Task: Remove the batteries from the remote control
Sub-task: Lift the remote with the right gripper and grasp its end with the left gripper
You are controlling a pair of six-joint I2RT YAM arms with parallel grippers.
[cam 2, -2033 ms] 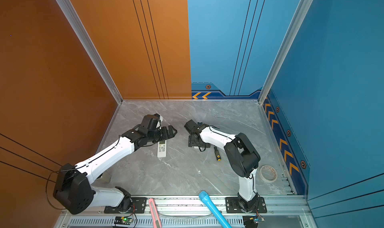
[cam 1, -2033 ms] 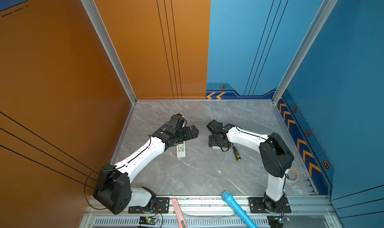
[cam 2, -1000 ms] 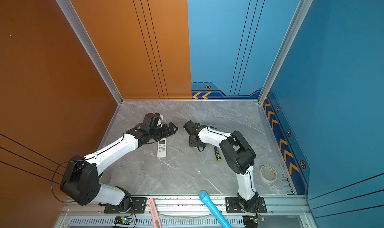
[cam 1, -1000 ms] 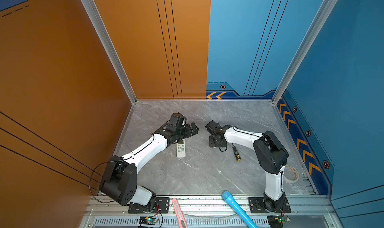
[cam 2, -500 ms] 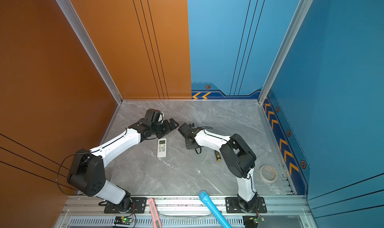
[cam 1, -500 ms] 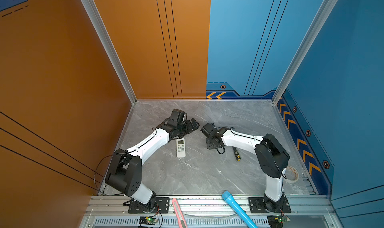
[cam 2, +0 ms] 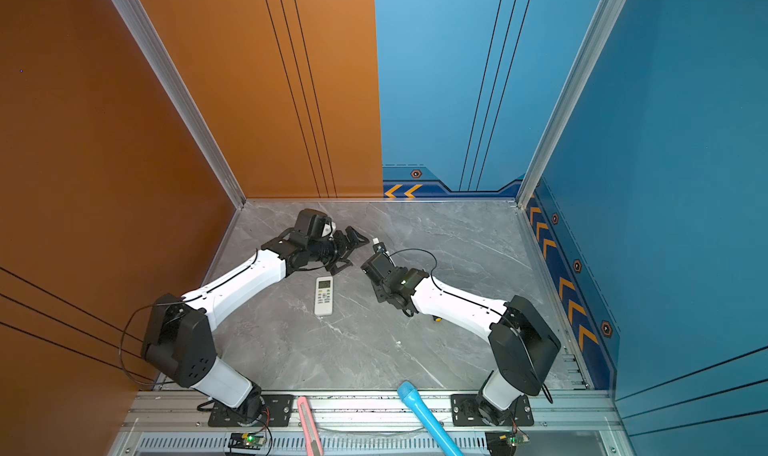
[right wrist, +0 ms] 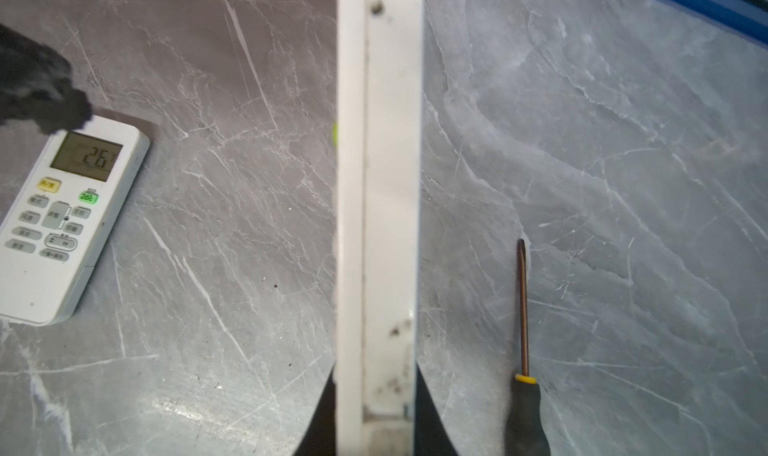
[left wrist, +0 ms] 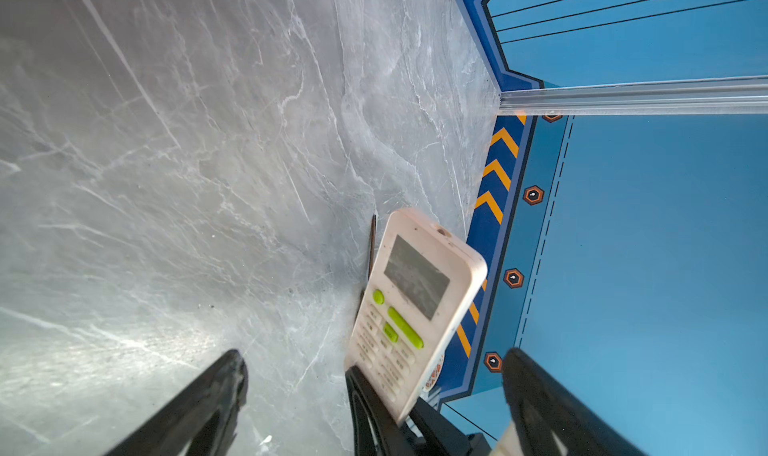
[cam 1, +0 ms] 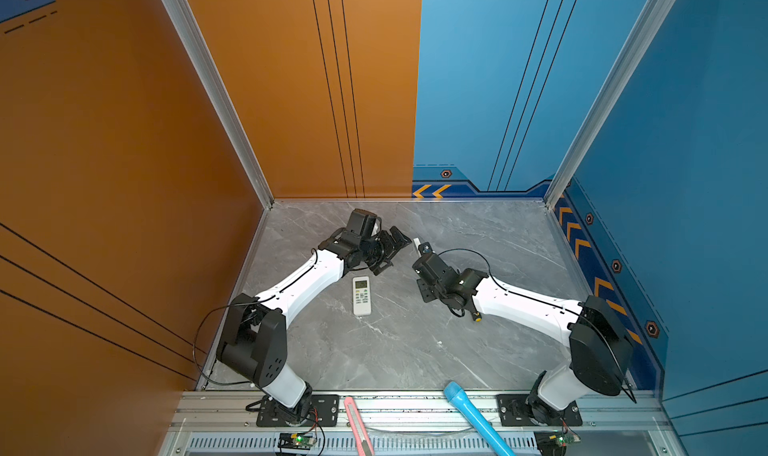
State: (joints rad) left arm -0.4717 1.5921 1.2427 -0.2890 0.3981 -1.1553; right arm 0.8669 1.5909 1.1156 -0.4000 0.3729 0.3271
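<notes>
White remote [left wrist: 411, 308] gripped edge-on by closed right fingers [right wrist: 320, 425], raised off tabletop [right wrist: 623, 184]. Left fingers [left wrist: 208, 404] spread wide just beside it, nothing held. Batteries not seen, judged still inside. Risk: narrow end grip, so remote twisted loose or dropped if pushed hard by left fingers.

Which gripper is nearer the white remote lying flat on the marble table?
Left: left gripper hovers just past the flat remote's display end; right gripper is farther right, holding a green-buttoned remote.

Blue torch [cam 1: 478, 420] & pink cutter [cam 1: 357, 427] lie across front rail [cam 1: 407, 404], apart; screwdriver [right wrist: 525, 378] on marble [cam 1: 395, 350] beyond rail.
</notes>
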